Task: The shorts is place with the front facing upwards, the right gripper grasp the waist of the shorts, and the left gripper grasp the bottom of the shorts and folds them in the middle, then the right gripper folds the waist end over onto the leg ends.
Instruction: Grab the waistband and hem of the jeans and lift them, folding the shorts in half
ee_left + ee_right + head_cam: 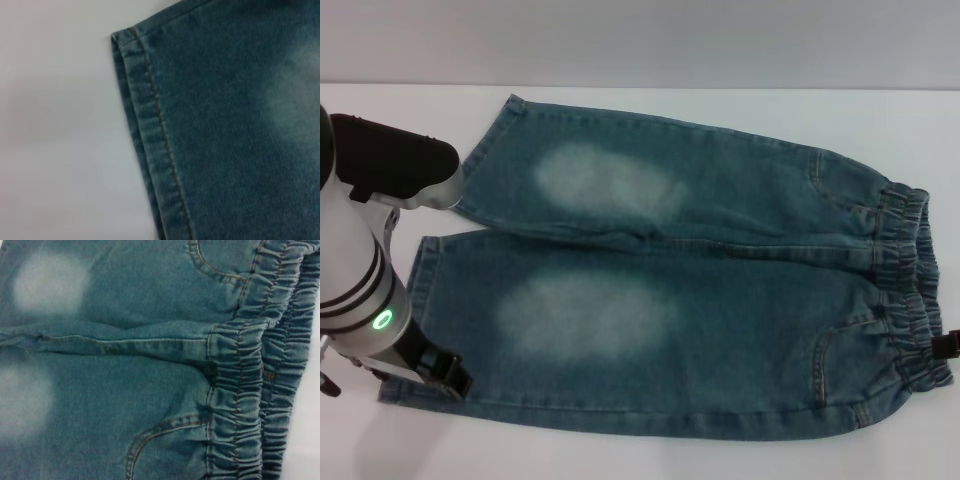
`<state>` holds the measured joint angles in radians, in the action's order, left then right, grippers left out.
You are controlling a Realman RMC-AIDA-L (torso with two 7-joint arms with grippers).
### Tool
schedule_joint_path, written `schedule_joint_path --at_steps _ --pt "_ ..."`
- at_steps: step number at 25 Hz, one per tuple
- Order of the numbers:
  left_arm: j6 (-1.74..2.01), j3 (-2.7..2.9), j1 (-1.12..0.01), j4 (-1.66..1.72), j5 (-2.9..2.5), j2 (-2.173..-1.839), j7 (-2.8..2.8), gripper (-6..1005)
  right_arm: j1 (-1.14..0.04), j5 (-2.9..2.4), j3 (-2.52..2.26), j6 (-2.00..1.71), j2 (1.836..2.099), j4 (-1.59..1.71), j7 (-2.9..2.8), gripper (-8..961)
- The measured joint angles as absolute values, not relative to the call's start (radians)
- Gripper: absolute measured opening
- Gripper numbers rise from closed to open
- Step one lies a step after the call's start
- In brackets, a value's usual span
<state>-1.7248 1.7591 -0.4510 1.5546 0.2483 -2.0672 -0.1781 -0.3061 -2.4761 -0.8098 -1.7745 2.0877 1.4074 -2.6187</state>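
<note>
The blue denim shorts (pixel 700 290) lie flat, front up, on the white table, with pale faded patches on both legs. The leg ends (pixel 418 300) point to the left and the gathered elastic waist end (pixel 905 270) to the right. My left gripper (pixel 445 375), a black claw on the white arm with a green light, sits at the near corner of the near leg's hem. The left wrist view shows that stitched hem (pixel 150 130) up close. My right gripper (pixel 947 345) shows only as a small black tip at the near end of the waistband. The right wrist view looks onto the puckered waistband (pixel 250 370) and a pocket seam (pixel 160 427).
The white table (pixel 720 100) shows bare beyond the shorts and along the left side. The left arm's black and silver upper part (pixel 390 165) stands beside the far leg's hem (pixel 485 150).
</note>
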Motion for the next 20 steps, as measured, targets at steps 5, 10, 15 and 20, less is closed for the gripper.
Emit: schedule_joint_path --at_steps 5,10,15,20 --pt "-1.71 1.759 -0.453 1.516 0.248 -2.066 -0.182 784 -0.306 -2.475 -0.81 -1.781 2.088 1.412 -2.618 825" --pt "-1.703 1.76 -0.456 1.502 0.243 -2.065 -0.188 784 -0.311 -2.474 -0.81 -1.788 2.087 1.414 -2.618 825" --pt "-1.695 1.761 -0.462 1.488 0.241 -2.063 -0.193 785 -0.313 -2.474 -0.81 -1.79 2.085 1.414 -2.618 825" --pt "-1.694 1.761 -0.476 1.467 0.235 -2.063 -0.194 785 -0.314 -2.474 -0.809 -1.79 2.085 1.414 -2.618 825"
